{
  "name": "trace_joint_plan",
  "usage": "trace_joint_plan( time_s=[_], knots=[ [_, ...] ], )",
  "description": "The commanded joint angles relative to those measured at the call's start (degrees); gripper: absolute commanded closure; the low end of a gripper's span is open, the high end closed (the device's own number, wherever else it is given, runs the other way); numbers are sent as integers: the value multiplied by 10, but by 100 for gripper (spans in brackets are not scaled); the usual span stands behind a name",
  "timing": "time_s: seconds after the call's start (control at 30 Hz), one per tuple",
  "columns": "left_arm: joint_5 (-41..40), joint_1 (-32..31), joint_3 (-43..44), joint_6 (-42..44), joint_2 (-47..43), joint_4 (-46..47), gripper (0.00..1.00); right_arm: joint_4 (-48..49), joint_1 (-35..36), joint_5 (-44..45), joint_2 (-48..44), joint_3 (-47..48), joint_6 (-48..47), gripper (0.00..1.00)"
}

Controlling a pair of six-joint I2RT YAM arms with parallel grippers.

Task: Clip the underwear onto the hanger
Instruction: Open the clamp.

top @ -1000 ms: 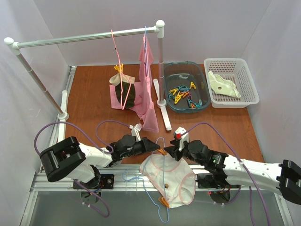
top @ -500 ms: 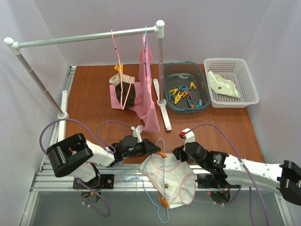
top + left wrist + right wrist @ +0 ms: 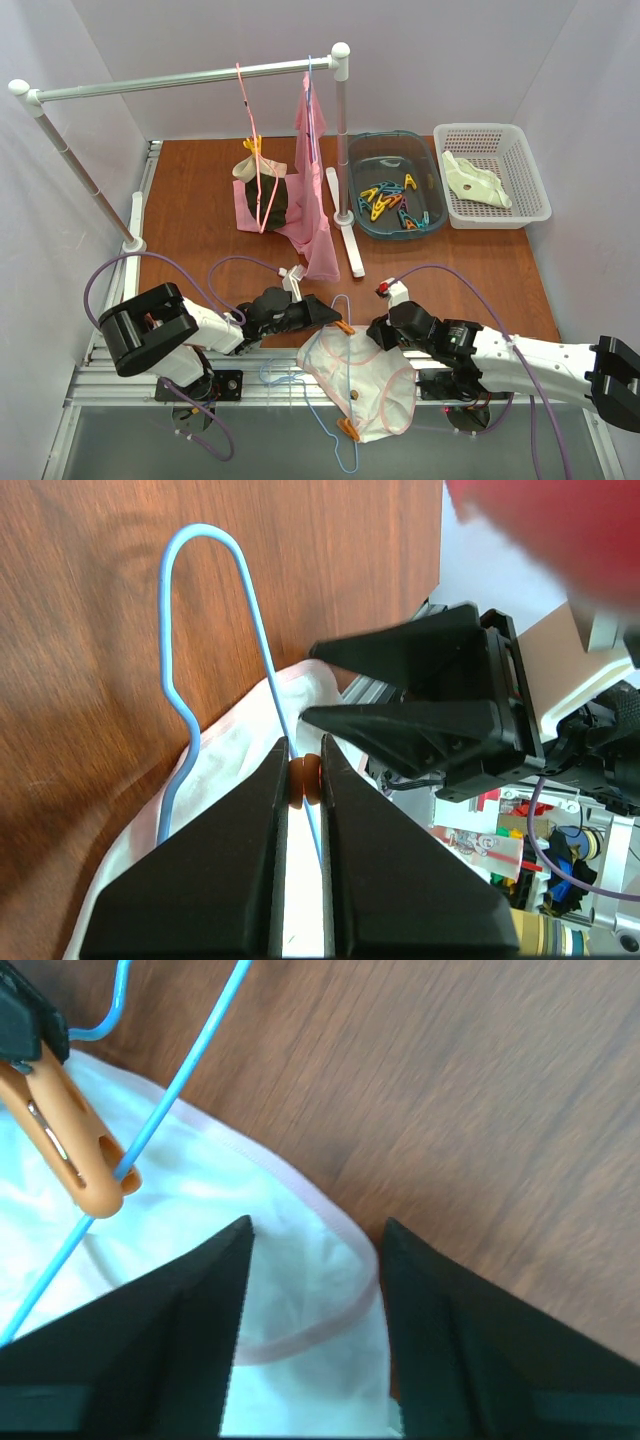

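Overhead, the underwear [image 3: 358, 385] lies spread just below the orange clip [image 3: 344, 326], spilling past the near edge of the table [image 3: 200, 210]. The hanger [image 3: 342, 295] hooks just above the clip, and its thin wire is hard to trace across the fabric. The left gripper [image 3: 335, 320] reaches the clip from the left, the right gripper [image 3: 378, 335] from the right.

From the left wrist, the left gripper [image 3: 304, 780] is pinched tight on the clip [image 3: 304, 780]. The opposite claw [image 3: 310, 683] is parted just beyond it, and bare wood lies left of the clip.

From the right wrist, parted jaws straddle the pale, pink-edged hem [image 3: 300, 1260] right of the clip [image 3: 70, 1145]; the clip's top is cut off.
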Motion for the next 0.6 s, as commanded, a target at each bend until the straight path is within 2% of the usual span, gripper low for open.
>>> trace_joint_plan(
  time_s=[0.0,0.03,0.1,0.13,0.2,0.27,0.5,0.57],
  knots=[
    [6,5,4,9,-6,4,94,9,2,-38,2,1,2,62],
    [8,5,4,9,-5,5,94,10,2,-42,5,-1,2,70],
    [9,7,3,9,-4,7,94,9,3,-41,10,-1,5,80],
    [9,7,3,9,-5,6,94,7,3,-38,15,0,7,91],
    [9,9,3,10,-7,4,94,-3,3,-14,20,5,21,99],
    [8,10,0,11,-11,3,94,-37,3,20,26,18,38,99],
    [8,17,-6,16,-31,-8,94,-166,3,227,40,72,171,99],
    [8,19,-9,18,-35,-11,94,-192,3,258,46,82,208,99]
  ],
)
